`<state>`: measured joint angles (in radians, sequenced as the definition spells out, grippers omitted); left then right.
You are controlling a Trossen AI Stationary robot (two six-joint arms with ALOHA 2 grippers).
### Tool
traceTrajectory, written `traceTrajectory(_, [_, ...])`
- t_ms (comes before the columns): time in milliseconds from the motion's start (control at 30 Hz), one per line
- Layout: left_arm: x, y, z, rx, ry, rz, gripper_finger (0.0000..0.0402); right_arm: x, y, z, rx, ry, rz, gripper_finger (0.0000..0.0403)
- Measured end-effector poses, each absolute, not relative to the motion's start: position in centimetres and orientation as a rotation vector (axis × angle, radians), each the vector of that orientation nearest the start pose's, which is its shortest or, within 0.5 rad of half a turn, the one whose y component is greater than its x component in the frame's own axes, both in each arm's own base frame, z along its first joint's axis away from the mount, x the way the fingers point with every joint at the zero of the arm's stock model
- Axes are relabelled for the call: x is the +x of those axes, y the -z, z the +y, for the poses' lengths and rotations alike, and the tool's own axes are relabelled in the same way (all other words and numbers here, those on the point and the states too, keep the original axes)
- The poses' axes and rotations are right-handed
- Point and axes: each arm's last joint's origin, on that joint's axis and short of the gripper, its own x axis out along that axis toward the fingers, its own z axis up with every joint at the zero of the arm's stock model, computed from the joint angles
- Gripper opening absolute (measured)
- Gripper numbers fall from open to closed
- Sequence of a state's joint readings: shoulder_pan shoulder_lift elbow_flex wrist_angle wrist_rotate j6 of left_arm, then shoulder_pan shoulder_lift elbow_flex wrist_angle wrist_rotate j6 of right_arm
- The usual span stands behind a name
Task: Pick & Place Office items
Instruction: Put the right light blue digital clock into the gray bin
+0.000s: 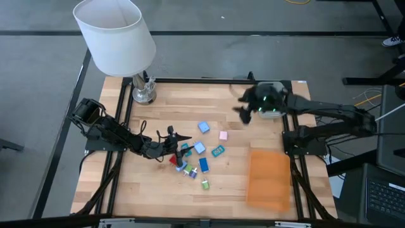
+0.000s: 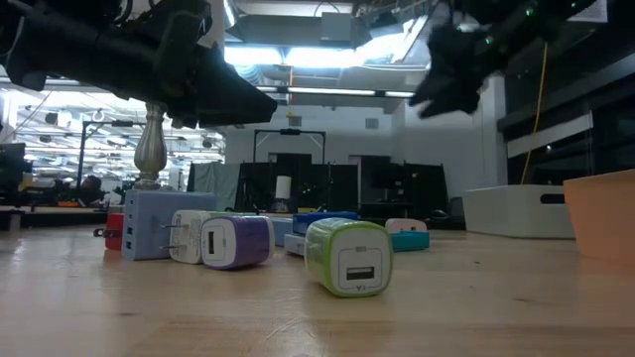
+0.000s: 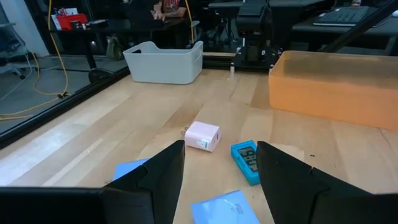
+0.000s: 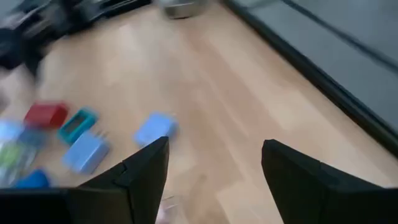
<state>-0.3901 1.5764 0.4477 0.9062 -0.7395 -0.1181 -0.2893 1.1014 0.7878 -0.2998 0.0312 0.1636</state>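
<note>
Nearest in the low view, a green USB charger [image 2: 348,257] lies on the wooden counter [image 1: 164,196], with a purple-and-white charger [image 2: 234,241] and a pale blue plug adapter [image 2: 149,224] beside it. These office items sit in a loose cluster at mid-counter; a pink charger [image 3: 203,135] and a teal clock-like piece [image 3: 246,160] lie a little farther on. The left end effector [image 1: 180,140] hangs low over the cluster's edge, fingers apart, nothing between them. Beyond stand the orange bin [image 1: 269,178] and, farther off, a grey tray [image 3: 164,61]. The right end effector [image 1: 243,113] is raised near the far right side, fingers apart and empty. This looks like the reach-for-the-next-piece step. Next, I judge, the right arm must centre one piece between its fingers, then descend without nudging neighbours.
</note>
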Motion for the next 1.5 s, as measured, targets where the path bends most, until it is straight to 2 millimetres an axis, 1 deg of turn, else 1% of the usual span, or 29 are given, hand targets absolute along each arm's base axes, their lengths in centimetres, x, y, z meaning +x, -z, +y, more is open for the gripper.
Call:
traceTrajectory(100, [25.5,-15.2,-8.4,0.004,-0.358,0.169,0.0194,24.2,-26.1,-4.1,0.086,0.249,0.562,0.0251])
traceTrajectory(200, [25.5,-15.2,-8.4,0.005,-0.358,0.171,0.0194,25.6,-24.8,-2.4,0.023,0.172,0.602,0.0251])
traceTrajectory(367, [25.5,-15.2,-8.4,0.006,-0.358,0.172,0.0194,27.5,-21.0,-0.8,0.000,0.104,0.759,0.0251])
traceTrajectory(533, [25.5,-15.2,-8.4,0.006,-0.358,0.172,0.0194,29.2,-17.0,0.8,-0.080,0.015,0.884,0.0251])
traceTrajectory(600, [25.5,-15.2,-8.4,0.009,-0.358,0.172,0.0194,29.5,-15.8,1.1,-0.102,-0.013,0.920,0.0251])
traceTrajectory(667, [25.5,-15.2,-8.3,0.019,-0.360,0.174,0.0194,29.8,-15.1,1.5,-0.110,-0.039,0.932,0.0251])
traceTrajectory(833, [25.6,-15.2,-7.9,0.022,-0.376,0.175,0.0194,30.1,-14.7,2.3,-0.105,-0.114,0.919,0.0251])
traceTrajectory(933, [25.7,-15.2,-7.8,0.022,-0.374,0.176,0.0194,30.5,-15.3,2.8,-0.096,-0.154,0.898,0.0251])
traceTrajectory(1133, [25.7,-15.2,-7.8,0.021,-0.370,0.176,0.0194,31.4,-16.8,4.9,-0.123,-0.250,0.839,0.0251])
traceTrajectory(1233, [25.7,-15.2,-7.8,0.021,-0.369,0.176,0.0194,31.3,-16.8,5.3,-0.133,-0.262,0.836,0.0251])
traceTrajectory(1367, [25.7,-15.2,-7.9,0.018,-0.353,0.177,0.0194,31.4,-16.1,5.5,-0.132,-0.265,0.871,0.0251])
traceTrajectory(1500, [25.7,-15.2,-7.9,0.015,-0.352,0.173,0.0194,31.8,-14.3,5.5,-0.150,-0.273,0.919,0.0251])
